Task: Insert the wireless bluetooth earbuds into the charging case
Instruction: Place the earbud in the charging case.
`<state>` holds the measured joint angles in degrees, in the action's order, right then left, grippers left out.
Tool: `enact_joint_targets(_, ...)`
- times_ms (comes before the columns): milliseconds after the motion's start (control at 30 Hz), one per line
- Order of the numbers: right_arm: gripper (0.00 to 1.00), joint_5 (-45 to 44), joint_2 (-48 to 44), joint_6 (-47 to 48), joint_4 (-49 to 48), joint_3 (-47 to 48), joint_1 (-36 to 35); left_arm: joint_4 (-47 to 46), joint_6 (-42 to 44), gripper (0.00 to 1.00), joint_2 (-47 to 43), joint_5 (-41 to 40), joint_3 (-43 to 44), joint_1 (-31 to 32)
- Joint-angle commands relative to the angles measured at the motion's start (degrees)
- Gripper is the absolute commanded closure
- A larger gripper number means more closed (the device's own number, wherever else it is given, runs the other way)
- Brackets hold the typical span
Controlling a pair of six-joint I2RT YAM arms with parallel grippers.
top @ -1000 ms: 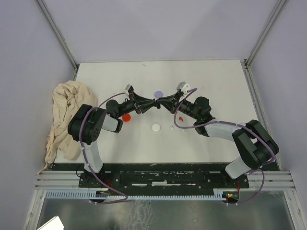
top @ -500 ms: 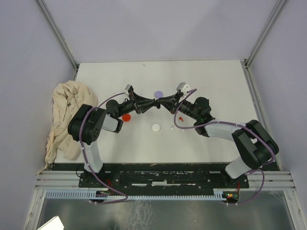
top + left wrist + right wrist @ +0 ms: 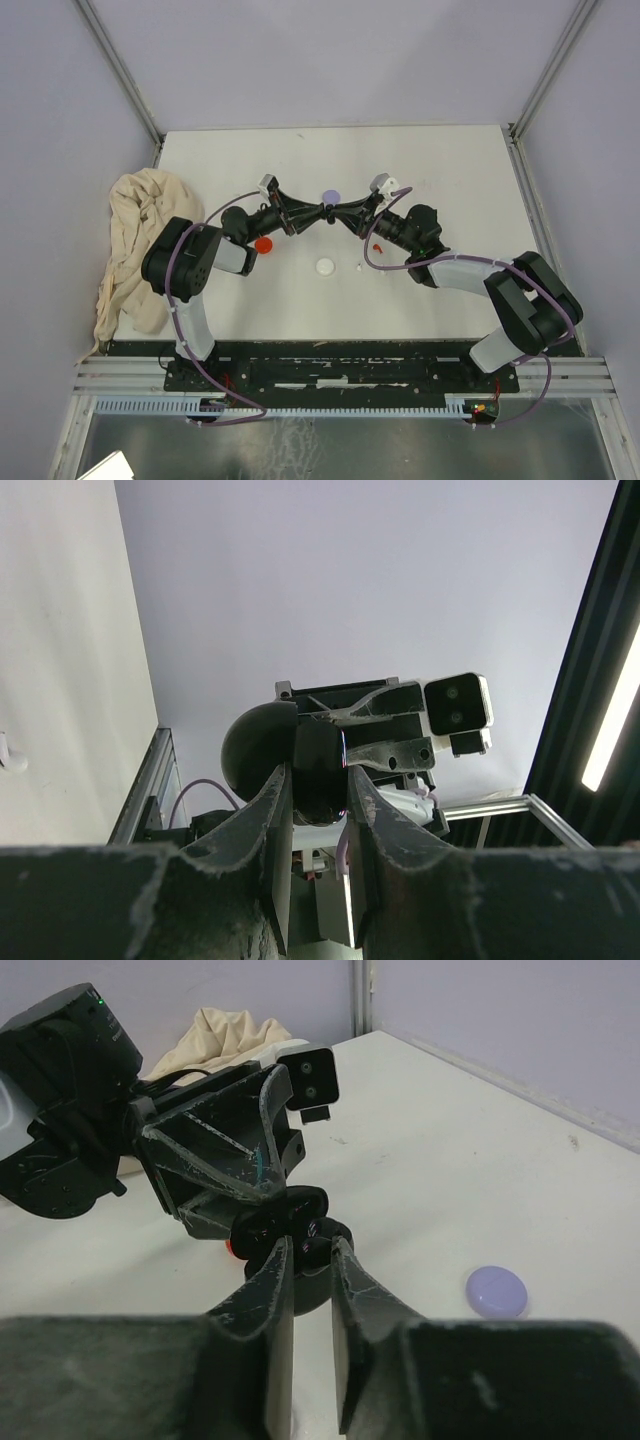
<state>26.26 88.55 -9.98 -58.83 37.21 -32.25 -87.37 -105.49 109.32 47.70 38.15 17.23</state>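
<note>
The left claw (image 3: 318,780) is clamped tight on the black charging case (image 3: 262,745), held above the tabletop (image 3: 450,180). Over the last second both claws have stayed almost in place. The right claw (image 3: 310,1250) sits at the case's mouth, fingers a narrow slit apart; whether it grips anything I can't tell. Probably an insertion is finishing. A red earbud (image 3: 377,245) lies under the right arm.

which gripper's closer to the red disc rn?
Left. The left gripper is just past the red disc, toward the right; the right gripper faces it from farther right.
</note>
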Motion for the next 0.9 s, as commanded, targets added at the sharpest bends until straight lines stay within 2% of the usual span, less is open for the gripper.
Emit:
enact_joint_targets(0,0.73,0.7,-1.9,-0.1,0.5,-0.7,-0.2,-11.7,-3.2,0.97,-0.9,-2.3,2.8,0.1)
enact_joint_targets(233,0.53,-0.4,-5.1,-1.1,-1.0,-1.5,-0.2,-11.8,-2.4,0.97,1.3,-2.3,3.4,0.1)
enact_joint_targets(433,0.43,-4.0,-11.0,-1.0,8.7,0.9,-0.1,-11.8,-0.6,0.97,3.3,-1.0,3.0,0.1)
enact_joint_targets(467,0.39,-5.4,-12.0,-0.8,11.3,1.5,-0.1,-11.7,-0.4,0.97,3.7,-0.6,3.0,0.0)
enact_joint_targets(533,0.29,-11.8,-13.9,-1.2,21.1,4.3,-0.1,-11.6,0.2,0.97,4.1,0.5,3.1,0.0)
enact_joint_targets(600,0.27,-20.8,-14.4,-1.1,39.1,12.7,0.1,-11.7,1.1,0.97,4.1,1.8,3.1,0.0)
enact_joint_targets(667,0.26,-25.8,-12.6,1.5,53.8,19.9,0.2,-11.7,2.1,0.97,3.8,3.3,3.1,0.0)
enact_joint_targets(733,0.25,-27.8,-10.4,4.0,62.6,24.9,0.3,-11.7,3.0,0.97,3.5,4.7,3.0,0.1)
enact_joint_targets(867,0.23,-27.9,-7.0,6.1,70.9,30.0,0.8,-11.7,4.9,0.97,3.1,6.8,2.7,0.1)
